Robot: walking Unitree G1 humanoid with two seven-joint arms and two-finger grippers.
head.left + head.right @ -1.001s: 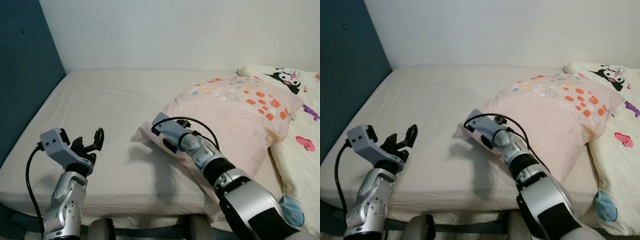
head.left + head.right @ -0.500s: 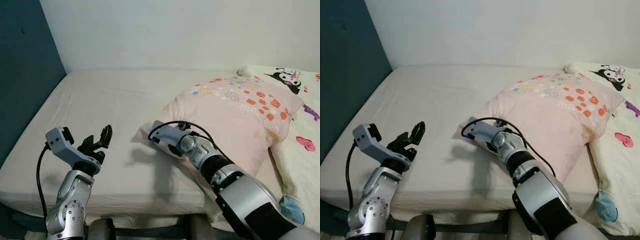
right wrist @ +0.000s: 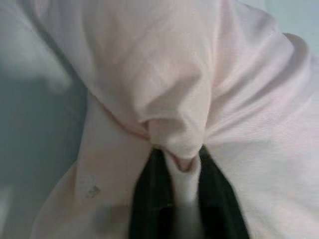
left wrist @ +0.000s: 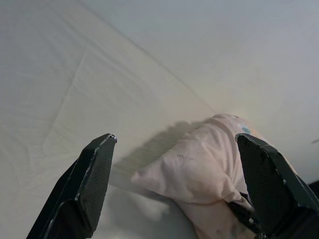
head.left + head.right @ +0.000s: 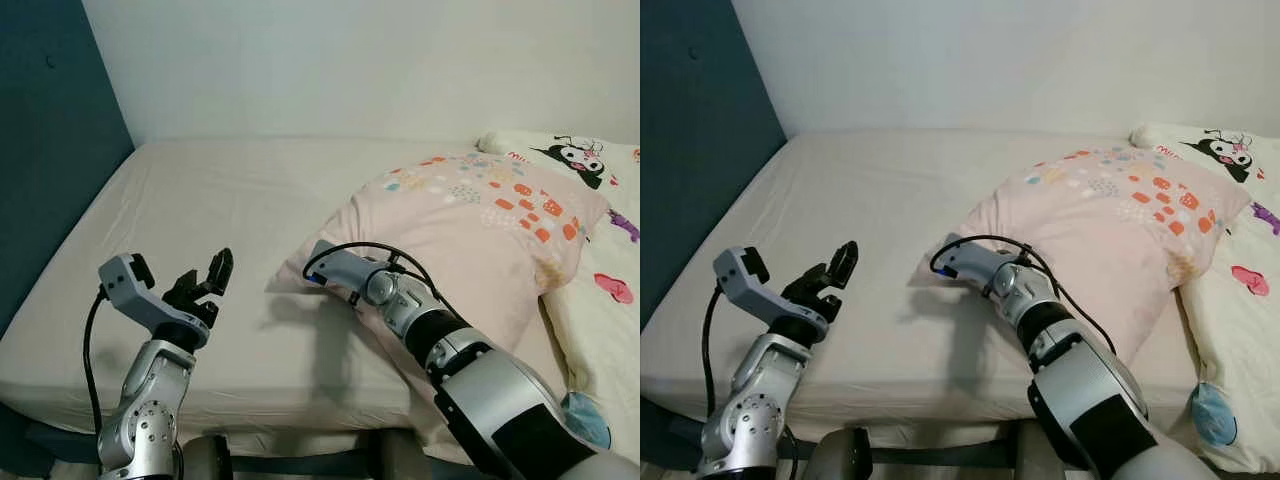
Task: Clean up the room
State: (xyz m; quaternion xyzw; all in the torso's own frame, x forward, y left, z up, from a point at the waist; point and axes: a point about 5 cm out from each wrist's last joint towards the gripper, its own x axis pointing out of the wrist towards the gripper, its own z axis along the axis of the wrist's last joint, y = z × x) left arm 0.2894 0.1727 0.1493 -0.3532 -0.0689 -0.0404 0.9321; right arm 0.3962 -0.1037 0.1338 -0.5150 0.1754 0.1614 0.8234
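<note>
Pillow [image 5: 470, 230] corner pinched in right hand [image 3: 175, 164].

Left arm is bent up at the elbow, low on the robot's left, with the grey wrist block angled back and a black cable looping off it. The left gripper [image 5: 205, 283] points forward and up, and its two black fingers [image 4: 92, 179] are spread wide apart with nothing between them.

Right arm reaches forward and across toward the middle, forearm stretched out low, silver upper arm big in the foreground, black cable arching over the wrist. The right gripper [image 3: 175, 167] has its black fingers [image 3: 149, 199] pinched together on a fold of the pink pillow [image 5: 480, 230] fabric, right at the pillow's near corner.
</note>
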